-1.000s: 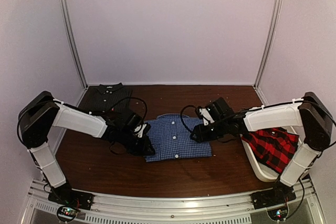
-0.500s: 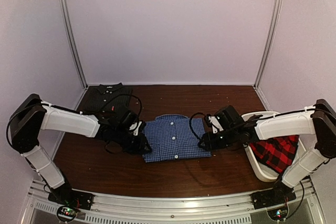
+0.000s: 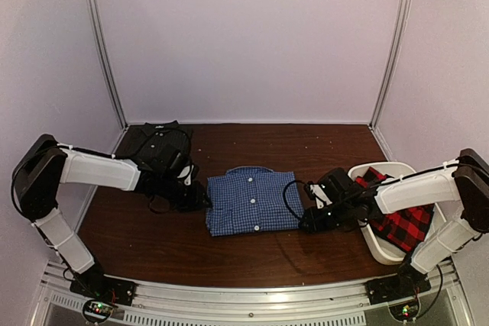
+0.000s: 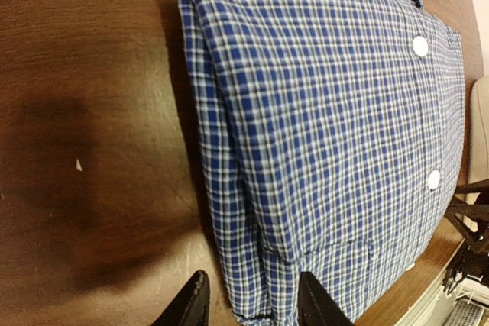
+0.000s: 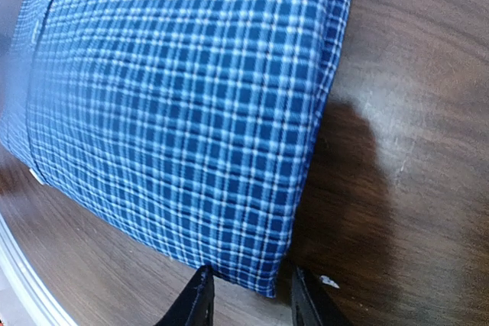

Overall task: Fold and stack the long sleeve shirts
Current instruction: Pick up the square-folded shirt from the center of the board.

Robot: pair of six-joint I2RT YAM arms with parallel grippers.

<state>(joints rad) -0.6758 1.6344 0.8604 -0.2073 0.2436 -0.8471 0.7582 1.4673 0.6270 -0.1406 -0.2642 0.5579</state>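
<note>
Left fingers (image 4: 192, 307) and right fingers (image 5: 200, 301) parted, flanking blue shirt (image 3: 250, 201); charcoal shirt (image 3: 157, 139) behind, plaid shirt (image 3: 401, 217) in tub (image 3: 380, 248)

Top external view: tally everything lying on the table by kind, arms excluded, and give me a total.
Shirts: 3 (blue gingham shirt, red-and-black plaid shirt, dark charcoal shirt)
Tubs: 1 (white tub)
Total: 4

The folded shirt (image 3: 250, 202) lies mid-table (image 3: 306, 150). My left gripper (image 4: 248, 303) sits at its left edge, my right gripper (image 5: 248, 295) at its right edge (each astride a near corner). Right of it stands the tub (image 3: 382, 253), holding a second shirt (image 3: 401, 215); behind it, leftward, lies a third shirt (image 3: 157, 139).
</note>
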